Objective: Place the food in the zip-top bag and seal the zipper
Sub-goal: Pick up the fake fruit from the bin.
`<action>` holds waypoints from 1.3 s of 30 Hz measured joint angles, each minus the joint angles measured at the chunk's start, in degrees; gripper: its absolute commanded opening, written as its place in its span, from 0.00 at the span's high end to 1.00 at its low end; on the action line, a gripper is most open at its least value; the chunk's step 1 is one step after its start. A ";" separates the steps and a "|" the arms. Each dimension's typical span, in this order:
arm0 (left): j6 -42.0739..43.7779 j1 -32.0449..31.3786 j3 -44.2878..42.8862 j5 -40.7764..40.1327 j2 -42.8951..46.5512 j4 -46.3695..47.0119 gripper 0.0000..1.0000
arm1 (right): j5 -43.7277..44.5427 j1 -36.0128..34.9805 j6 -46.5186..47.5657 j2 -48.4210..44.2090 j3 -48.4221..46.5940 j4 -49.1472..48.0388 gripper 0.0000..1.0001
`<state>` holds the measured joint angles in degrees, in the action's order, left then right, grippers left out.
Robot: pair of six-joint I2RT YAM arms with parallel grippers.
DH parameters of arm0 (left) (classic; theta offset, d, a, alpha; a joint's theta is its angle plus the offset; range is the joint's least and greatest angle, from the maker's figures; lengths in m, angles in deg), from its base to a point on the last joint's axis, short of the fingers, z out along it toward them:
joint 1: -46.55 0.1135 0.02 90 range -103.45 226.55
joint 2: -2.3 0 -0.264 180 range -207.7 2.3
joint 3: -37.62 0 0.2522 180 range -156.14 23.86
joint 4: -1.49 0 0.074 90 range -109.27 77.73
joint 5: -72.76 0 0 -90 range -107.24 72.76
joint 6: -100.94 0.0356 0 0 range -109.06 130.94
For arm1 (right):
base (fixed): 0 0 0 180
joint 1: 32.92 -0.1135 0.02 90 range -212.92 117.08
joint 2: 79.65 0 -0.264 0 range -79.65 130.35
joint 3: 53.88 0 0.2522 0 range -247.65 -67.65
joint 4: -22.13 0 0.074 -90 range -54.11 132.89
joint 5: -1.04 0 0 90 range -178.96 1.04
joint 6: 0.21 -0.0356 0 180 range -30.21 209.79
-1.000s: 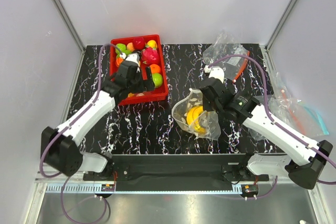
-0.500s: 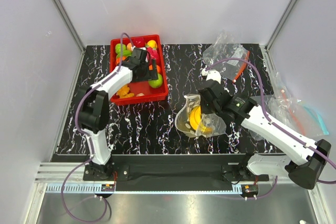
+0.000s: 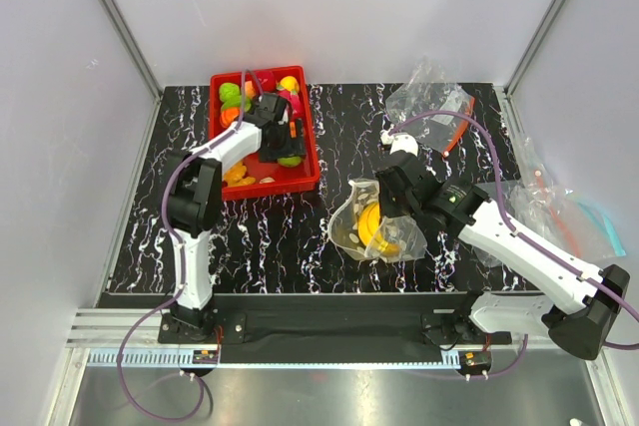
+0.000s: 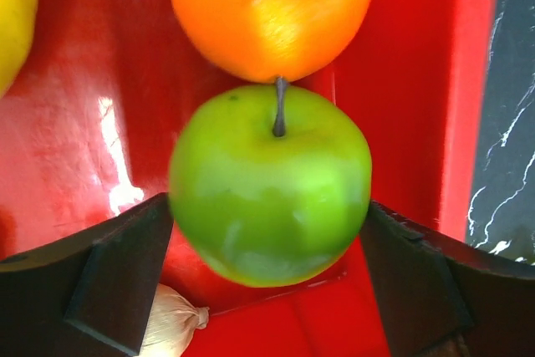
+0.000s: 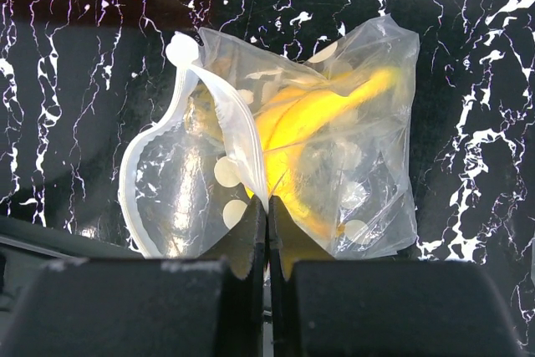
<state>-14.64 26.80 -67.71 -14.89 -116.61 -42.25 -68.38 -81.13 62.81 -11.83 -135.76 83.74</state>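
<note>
A green apple [image 4: 269, 186] lies in the red tray [image 4: 410, 81] with a round orange [image 4: 267, 6] just behind it and a yellow fruit [image 4: 12, 14] at the left edge. My left gripper [image 4: 267, 232] has its fingers against both sides of the apple; it also shows in the top view [image 3: 285, 147]. The dotted zip-top bag [image 5: 351, 181] is held up by its mouth edge with the yellow banana bunch [image 5: 309, 114] inside. Its mouth gapes to the left and its whitish zipper [image 5: 221, 94] is unsealed. My right gripper [image 5: 267, 206] is shut on the bag's upper mouth edge; the bag also shows in the top view [image 3: 384, 231].
The red tray [image 3: 300, 182] holds several other toy fruits at the table's back left. A clear bag with an orange-red zipper [image 3: 434, 112] lies at the back right. More clear bags [image 3: 559, 212] lie past the right table edge. A small pale garlic-like piece [image 4: 171, 323] sits by my left finger.
My left arm has swung across the tray and brought its gripper down around the green apple. My right gripper has shifted the bag slightly, still holding its mouth edge.
</note>
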 measured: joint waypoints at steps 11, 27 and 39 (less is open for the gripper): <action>-0.20 1.33 9.25 1.75 10.43 1.42 0.35 | -0.81 0.00 0.00 0.00 0.00 0.00 1.00; -7.82 -18.49 35.54 8.02 51.89 16.94 0.34 | -0.76 0.00 0.66 1.79 0.00 -0.92 1.00; -10.54 -35.47 41.31 1.79 51.80 19.69 0.34 | -0.76 0.00 0.02 1.57 0.00 -2.67 1.00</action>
<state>-25.17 -8.67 -26.40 -13.10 -64.81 -22.56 -69.15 -81.13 62.83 -10.26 -135.76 81.08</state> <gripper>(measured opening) 0.767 0.012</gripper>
